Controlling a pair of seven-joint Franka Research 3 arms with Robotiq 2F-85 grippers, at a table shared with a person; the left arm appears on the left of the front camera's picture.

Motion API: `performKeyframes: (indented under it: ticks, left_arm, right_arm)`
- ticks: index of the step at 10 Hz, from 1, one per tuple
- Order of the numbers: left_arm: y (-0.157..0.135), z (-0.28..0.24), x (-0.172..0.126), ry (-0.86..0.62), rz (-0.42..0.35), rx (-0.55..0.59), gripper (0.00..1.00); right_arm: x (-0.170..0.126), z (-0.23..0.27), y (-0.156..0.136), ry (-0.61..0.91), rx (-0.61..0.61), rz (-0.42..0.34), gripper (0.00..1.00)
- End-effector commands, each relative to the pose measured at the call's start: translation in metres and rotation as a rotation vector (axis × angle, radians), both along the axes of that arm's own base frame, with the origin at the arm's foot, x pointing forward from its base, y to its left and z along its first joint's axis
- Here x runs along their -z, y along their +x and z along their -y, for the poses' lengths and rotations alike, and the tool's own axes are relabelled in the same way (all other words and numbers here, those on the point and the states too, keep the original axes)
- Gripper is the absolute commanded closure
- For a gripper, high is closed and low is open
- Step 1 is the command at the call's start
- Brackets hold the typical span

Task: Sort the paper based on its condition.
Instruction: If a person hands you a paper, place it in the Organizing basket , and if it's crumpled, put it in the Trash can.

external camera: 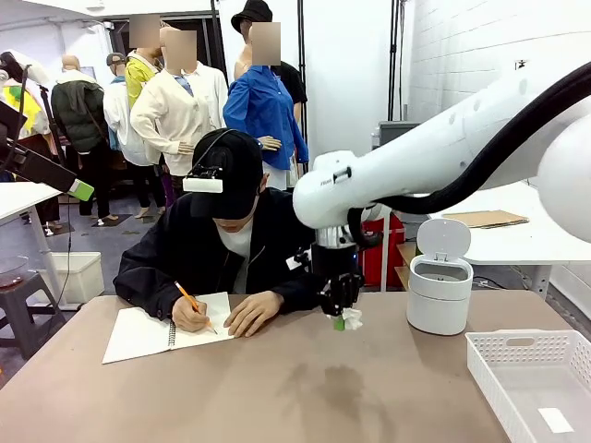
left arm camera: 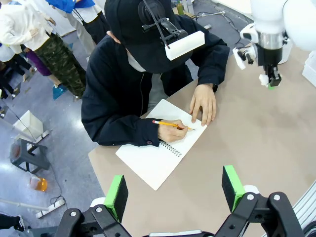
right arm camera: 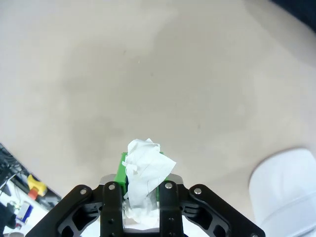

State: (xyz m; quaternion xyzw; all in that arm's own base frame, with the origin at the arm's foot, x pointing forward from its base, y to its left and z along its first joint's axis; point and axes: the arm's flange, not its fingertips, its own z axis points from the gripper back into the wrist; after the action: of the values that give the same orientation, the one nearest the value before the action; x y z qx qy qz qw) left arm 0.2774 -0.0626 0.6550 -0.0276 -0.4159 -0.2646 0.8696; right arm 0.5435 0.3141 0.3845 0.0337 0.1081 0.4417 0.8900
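light: bright, even, overhead | shadows: soft blotch on table (external camera: 314, 392) | focus: sharp | wrist views: wide-angle edge bending

Person in black cap (external camera: 222, 198) bent over spiral notebook (external camera: 138, 334), orange pencil (external camera: 187, 297) at its page, tan table (external camera: 277, 401)

I see the tan table (external camera: 277, 392) carrying an open notebook (external camera: 138, 334) toward its far left corner, a white bin (external camera: 440, 295) by the far edge, and a white basket (external camera: 482, 374) at the near right corner.
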Motion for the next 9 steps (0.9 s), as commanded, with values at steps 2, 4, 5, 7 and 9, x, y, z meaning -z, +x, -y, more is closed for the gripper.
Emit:
performKeyframes:
  ticks: [2, 4, 5, 7, 9]
  left_arm:
    - [-0.001, -0.001, 0.001, -0.002, -0.007, 0.001, 0.0]
    - [-0.001, -0.001, 0.001, -0.002, -0.007, 0.001, 0.0]
    - [-0.001, -0.001, 0.001, -0.002, -0.007, 0.001, 0.0]
    - [-0.001, -0.001, 0.001, -0.002, -0.007, 0.001, 0.0]
    - [-0.001, -0.001, 0.001, -0.002, -0.007, 0.001, 0.0]
  right_arm:
    - [-0.052, 0.029, -0.013, 0.02, 0.07, 0.062, 0.77]
    - [-0.082, 0.051, -0.009, 0.033, 0.109, 0.173, 0.77]
    - [-0.091, 0.062, -0.005, 0.036, 0.106, 0.192, 0.77]
    - [-0.103, 0.095, 0.003, 0.011, 0.124, 0.223, 0.77]
    - [-0.102, 0.122, 0.01, -0.051, 0.179, 0.285, 0.77]
